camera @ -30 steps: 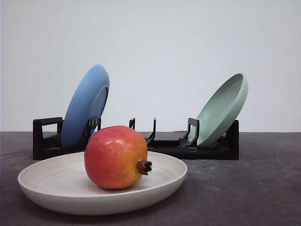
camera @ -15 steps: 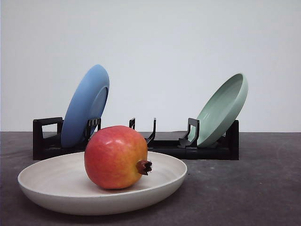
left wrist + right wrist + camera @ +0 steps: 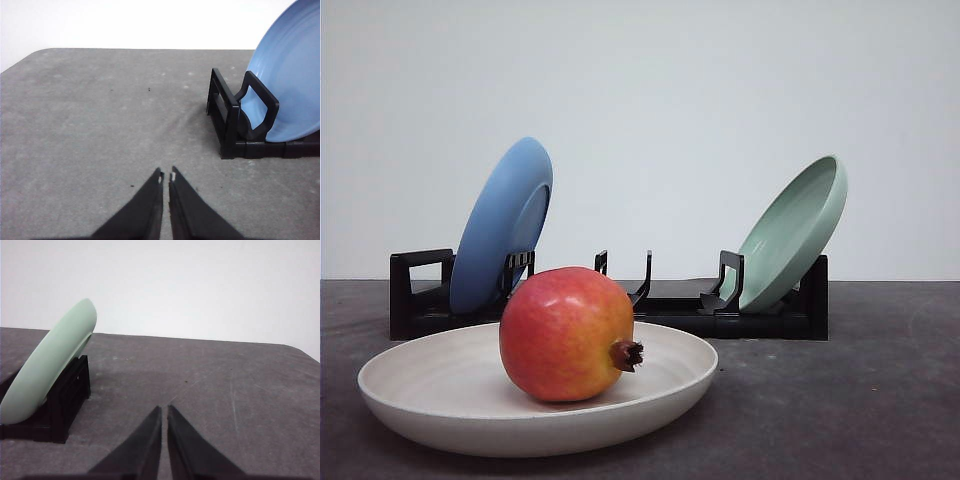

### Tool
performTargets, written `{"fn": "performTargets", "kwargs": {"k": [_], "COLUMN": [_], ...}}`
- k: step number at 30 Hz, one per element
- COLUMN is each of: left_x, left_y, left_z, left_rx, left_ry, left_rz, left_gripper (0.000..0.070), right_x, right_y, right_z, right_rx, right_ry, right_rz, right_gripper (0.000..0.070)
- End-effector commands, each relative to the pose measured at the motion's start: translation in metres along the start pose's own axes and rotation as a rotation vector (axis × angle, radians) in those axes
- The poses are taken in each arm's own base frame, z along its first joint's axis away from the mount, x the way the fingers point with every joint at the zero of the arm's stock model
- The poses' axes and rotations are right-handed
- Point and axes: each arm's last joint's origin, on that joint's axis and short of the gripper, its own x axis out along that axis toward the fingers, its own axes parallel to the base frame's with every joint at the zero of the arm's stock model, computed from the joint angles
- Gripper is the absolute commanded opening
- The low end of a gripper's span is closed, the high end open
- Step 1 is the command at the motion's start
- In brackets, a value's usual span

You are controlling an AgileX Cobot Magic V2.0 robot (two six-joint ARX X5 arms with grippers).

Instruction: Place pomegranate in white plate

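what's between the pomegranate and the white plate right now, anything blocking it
Nothing visible. The pomegranate already rests inside the white plate, in front of the black rack. Both tools are shut and empty: left tool, right tool.

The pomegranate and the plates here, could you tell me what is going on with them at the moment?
Nothing is being handled right now. The pomegranate sits in the white plate at the front of the table, crown tip pointing right. Behind it, a black rack holds a blue plate and a pale green plate, both leaning on edge. The left hand and right hand are each shut and empty above bare table beside the rack's ends.
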Motion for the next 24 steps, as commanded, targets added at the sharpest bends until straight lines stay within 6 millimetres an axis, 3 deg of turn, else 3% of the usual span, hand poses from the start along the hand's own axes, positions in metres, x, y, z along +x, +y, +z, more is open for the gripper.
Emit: {"fn": "performTargets", "kwargs": {"k": [1,24], "left_x": [0.0011,0.0011], "left_y": [0.0002,0.0002], "left_z": [-0.0036,-0.0036], "left_rx": [-0.004,-0.004], "left_ry": [0.01,0.01], "left_rz": [0.004,0.004], "left_gripper": [0.0,0.0], "right_x": [0.0002,0.0002], "right_y": [-0.0001,-0.0001], "right_z": [-0.0002,-0.0002], "right_rx": [0.01,0.01], "right_ry": [-0.008,-0.008], "right_rz": [-0.002,-0.002], "right_gripper": [0.0018,0.0018]}}
